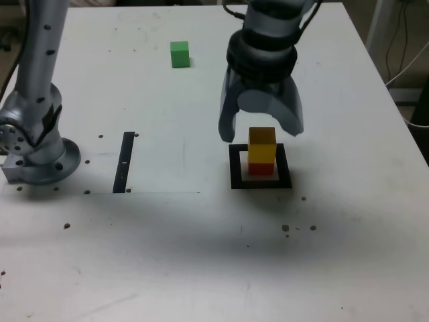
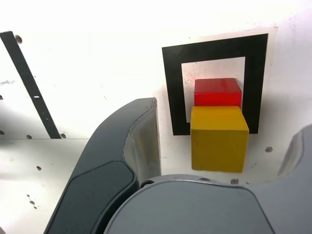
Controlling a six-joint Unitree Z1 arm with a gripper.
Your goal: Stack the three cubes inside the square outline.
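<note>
The yellow cube [image 1: 262,144] sits on top of the red cube [image 1: 261,168], and both stand inside the square outline [image 1: 235,168]. My gripper [image 1: 261,132] hangs open over this stack, one finger on each side of the yellow cube and clear of it. In the wrist view the yellow cube [image 2: 218,141] covers most of the red cube [image 2: 217,91] within the square outline [image 2: 171,87], and a gap shows between the gripper [image 2: 224,124] fingers and the yellow cube. The green cube [image 1: 179,54] rests alone at the far side of the table.
A thin black strip [image 1: 125,162] lies on the table at the exterior view's left of the outline, also seen in the wrist view as the strip [image 2: 29,83]. The arm's base [image 1: 33,147] stands at the exterior view's far left. Small screw holes dot the white table.
</note>
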